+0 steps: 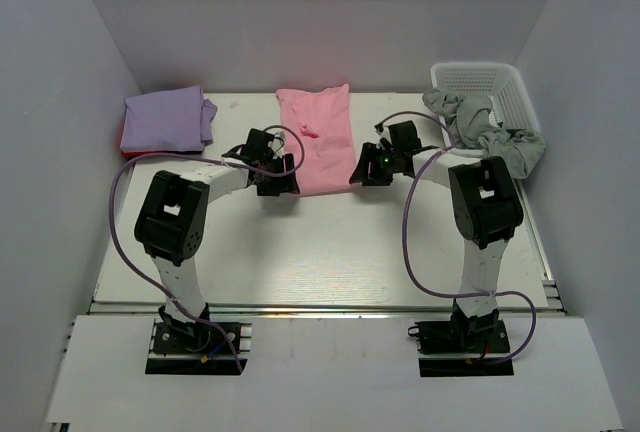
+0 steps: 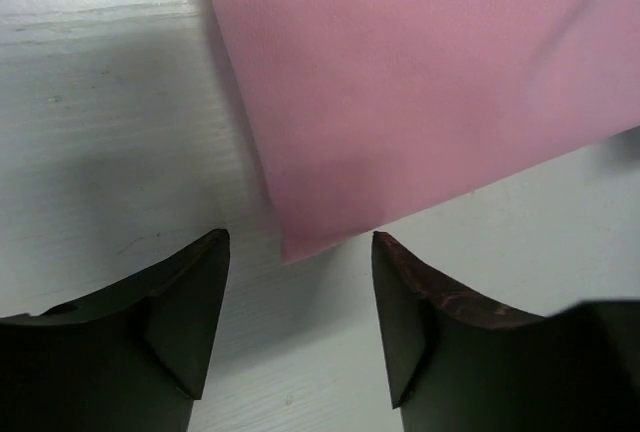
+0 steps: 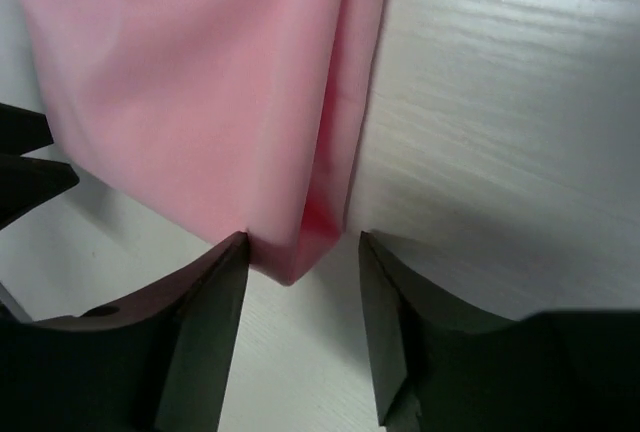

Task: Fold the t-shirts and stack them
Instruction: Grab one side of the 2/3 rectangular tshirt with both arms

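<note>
Left claw (image 2: 299, 244) and right claw (image 3: 303, 244) both parted, nothing pinched yet; each has a near corner of the pink t-shirt (image 1: 315, 137) between its tips, flat on worktop (image 1: 330, 252) (likely set to lift both corners together for the next fold).

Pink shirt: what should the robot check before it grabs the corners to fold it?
1. Left gripper faces the light pink cloth t-shirt's near left corner: ok.
2. Right gripper has the near right corner between its jaws: ok.
3. Cloth pinched: not ok, both grippers are open.
4. Shirt lies flat as a long strip: ok.
5. All cloth layers will be caught: cannot tell.
6. Stack spot ready, folded lavender cloth t-shirt atop a red one, far left: ok.
</note>
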Available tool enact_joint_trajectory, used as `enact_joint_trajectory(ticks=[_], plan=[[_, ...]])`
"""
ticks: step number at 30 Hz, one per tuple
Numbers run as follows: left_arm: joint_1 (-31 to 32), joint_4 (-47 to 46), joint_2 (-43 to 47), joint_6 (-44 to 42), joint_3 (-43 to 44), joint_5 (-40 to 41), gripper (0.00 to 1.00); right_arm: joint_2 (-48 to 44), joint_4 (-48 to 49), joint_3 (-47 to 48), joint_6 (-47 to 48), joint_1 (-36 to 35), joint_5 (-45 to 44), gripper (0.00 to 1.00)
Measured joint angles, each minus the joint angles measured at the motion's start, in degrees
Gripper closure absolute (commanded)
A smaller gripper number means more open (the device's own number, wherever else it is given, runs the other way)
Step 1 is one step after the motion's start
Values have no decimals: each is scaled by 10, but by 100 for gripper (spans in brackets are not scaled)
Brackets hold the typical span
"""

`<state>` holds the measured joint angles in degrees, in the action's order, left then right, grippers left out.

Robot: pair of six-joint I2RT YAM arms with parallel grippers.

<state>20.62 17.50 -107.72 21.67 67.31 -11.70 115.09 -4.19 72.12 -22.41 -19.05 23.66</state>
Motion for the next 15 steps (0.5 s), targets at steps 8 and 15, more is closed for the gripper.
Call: enact_joint_trajectory(ticks=[8,15], plan=[[8,-27,-8,2,-11,2,66,0,26,-36,-26,6,13,90],[14,-49,-18,4,-14,-14,100,2,48,-49,-28,6,42,100]])
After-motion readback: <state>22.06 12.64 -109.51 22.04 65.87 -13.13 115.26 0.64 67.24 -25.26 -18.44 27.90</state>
